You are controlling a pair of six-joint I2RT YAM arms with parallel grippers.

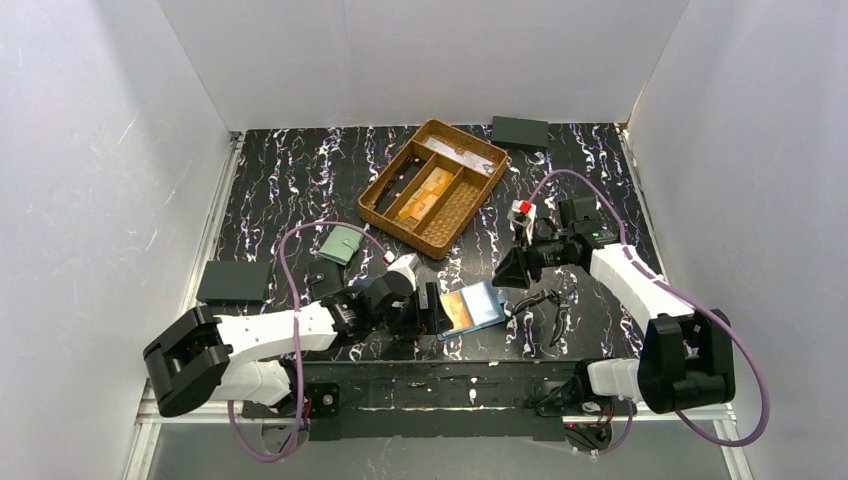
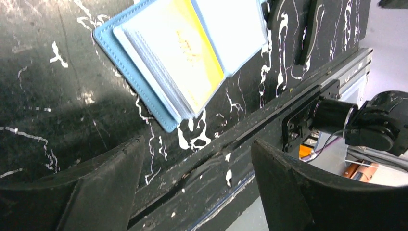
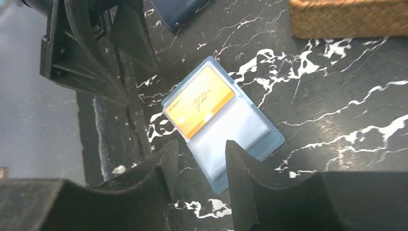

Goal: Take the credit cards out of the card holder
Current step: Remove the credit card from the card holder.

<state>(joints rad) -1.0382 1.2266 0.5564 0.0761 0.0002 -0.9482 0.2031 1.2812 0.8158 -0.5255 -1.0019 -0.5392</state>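
Left gripper: low at the near edge of the table, just left of the holder, jaws wide apart and empty.
Card holder: lies opened flat on the table between our two grippers, clear sleeves facing up.
Credit card: one orange-gold card sits in the top sleeve, on the half nearer the left gripper. More may sit in the leaves beneath, but we cannot tell.
Right gripper: hangs above the holder, jaws partly apart, gripping nothing.
Handling: we judge the card light, stiff and slick, and the sleeve soft and clingy. The holder will likely slide unless pinned, so we would hold one cover down and pinch the card's edge.
Basket: well beyond, with two orange-gold pieces in its middle compartment.
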